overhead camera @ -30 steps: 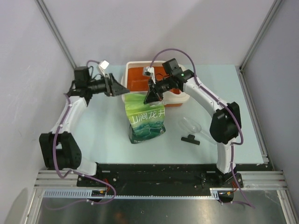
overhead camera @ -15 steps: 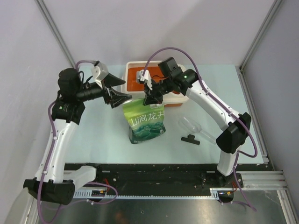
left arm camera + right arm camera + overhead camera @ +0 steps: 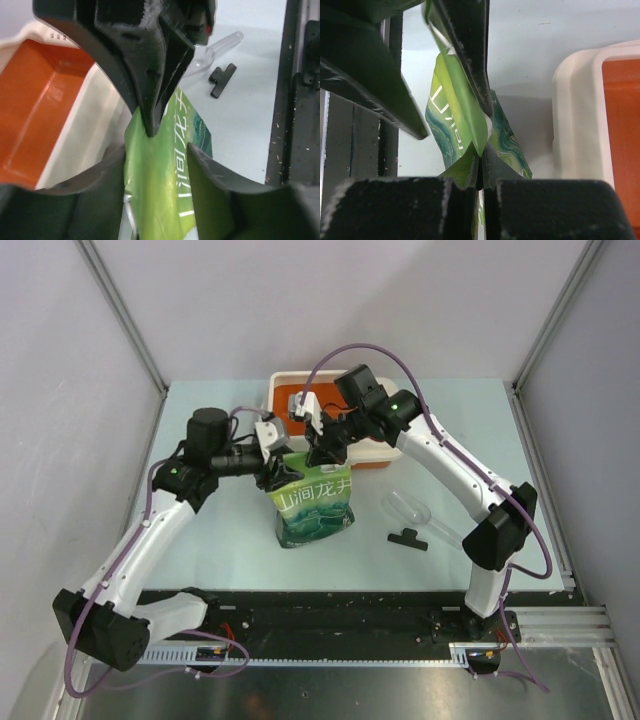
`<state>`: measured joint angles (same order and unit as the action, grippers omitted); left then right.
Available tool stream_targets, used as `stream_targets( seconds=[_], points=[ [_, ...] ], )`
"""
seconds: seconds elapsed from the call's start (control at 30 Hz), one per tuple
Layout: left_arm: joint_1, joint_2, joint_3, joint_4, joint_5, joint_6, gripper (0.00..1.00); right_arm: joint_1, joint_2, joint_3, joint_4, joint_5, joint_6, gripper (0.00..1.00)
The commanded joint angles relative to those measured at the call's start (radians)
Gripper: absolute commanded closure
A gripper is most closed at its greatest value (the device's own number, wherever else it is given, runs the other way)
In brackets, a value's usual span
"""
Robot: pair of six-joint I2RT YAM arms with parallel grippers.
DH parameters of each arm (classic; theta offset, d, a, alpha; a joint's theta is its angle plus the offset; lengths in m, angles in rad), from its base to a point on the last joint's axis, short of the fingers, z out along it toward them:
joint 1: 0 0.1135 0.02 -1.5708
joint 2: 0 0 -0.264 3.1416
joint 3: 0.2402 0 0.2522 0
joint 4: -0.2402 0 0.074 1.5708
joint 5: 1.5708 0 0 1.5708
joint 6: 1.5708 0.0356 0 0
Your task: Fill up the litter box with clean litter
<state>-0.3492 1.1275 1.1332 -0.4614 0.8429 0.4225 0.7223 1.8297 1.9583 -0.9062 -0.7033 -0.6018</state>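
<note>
right gripper (image 3: 322, 452) pinching green pouch (image 3: 315, 502) top edge, litter box (image 3: 290, 377) just behind

One litter box (image 3: 285, 377) sits at the upper centre of the top view. One green pouch (image 3: 315, 505) is in the middle. One clear scoop (image 3: 415, 512) and one black clip (image 3: 408, 538) lie right of centre. Two grippers show near the centre: the left gripper (image 3: 283, 470) and the right gripper (image 3: 318, 453).
</note>
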Motion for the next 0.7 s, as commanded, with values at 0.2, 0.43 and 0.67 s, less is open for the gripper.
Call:
stream_targets(
  seconds=[0.2, 0.43, 0.67],
  points=[
    [-0.034, -0.020, 0.011, -0.062, -0.146, 0.229, 1.00, -0.073, -0.089, 0.037, 0.069, 0.048, 0.216, 0.39],
    [-0.034, -0.070, 0.022, -0.062, -0.139, 0.197, 1.00, -0.127, -0.003, 0.218, -0.043, 0.216, 0.471, 0.14],
    [-0.037, -0.081, 0.040, -0.048, -0.137, 0.177, 1.00, -0.072, -0.003, 0.090, -0.126, 0.309, 0.416, 0.13]
  ],
)
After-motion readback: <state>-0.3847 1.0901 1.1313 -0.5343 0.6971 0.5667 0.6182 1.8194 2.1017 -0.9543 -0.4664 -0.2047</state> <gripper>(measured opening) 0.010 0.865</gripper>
